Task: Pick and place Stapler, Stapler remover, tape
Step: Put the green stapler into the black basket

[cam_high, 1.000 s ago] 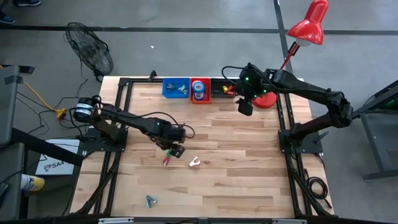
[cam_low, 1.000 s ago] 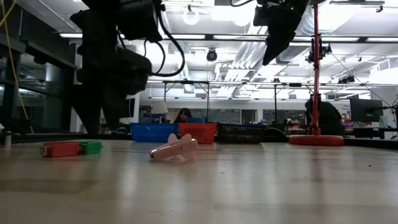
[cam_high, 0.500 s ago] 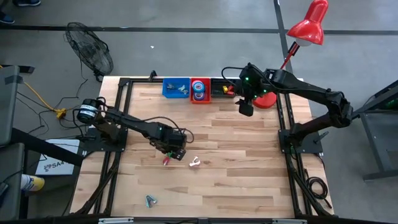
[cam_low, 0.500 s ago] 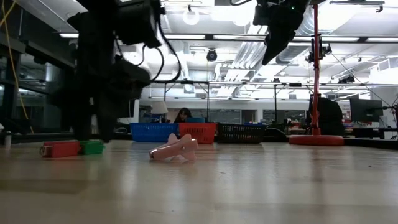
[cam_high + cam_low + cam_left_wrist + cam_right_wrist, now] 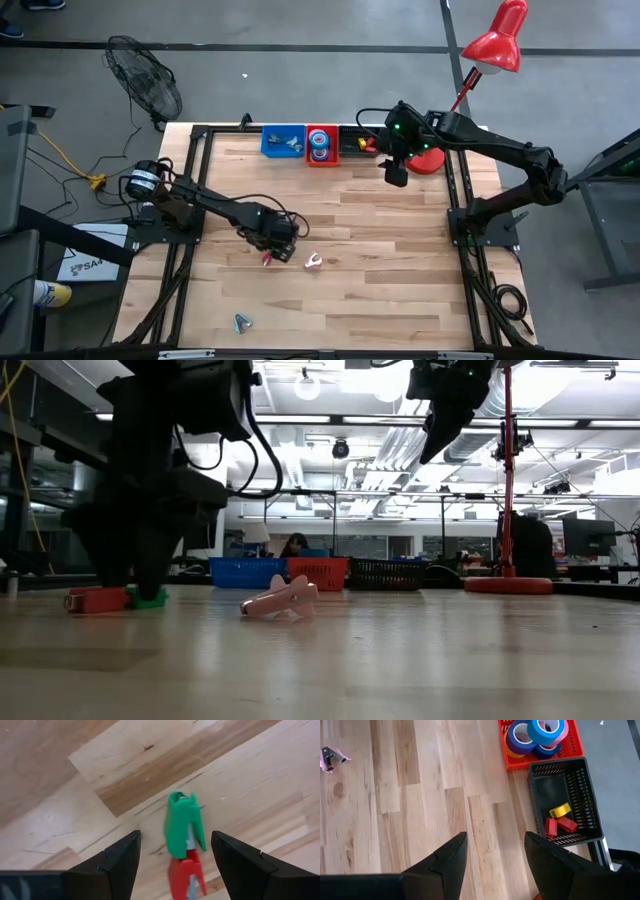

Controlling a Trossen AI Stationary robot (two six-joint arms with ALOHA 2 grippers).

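Green-red stapler (image 5: 184, 845) flat on wood; tape rolls (image 5: 537, 735) in red basket (image 5: 510, 762).

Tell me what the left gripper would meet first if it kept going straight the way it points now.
The left gripper, fingers open, points down at the green and red stapler lying on the table. The stapler sits between the fingers, so it likely comes first, though depth is unclear.

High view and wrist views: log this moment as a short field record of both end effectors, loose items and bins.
left end effector: open, low over the green and red stapler, fingers either side of it
right end effector: open, raised near the bins
pink staple remover: loose on the table
blue-grey item: near table front
red bin: tape rolls
black bin: red and yellow items
blue bin: small items, unclear
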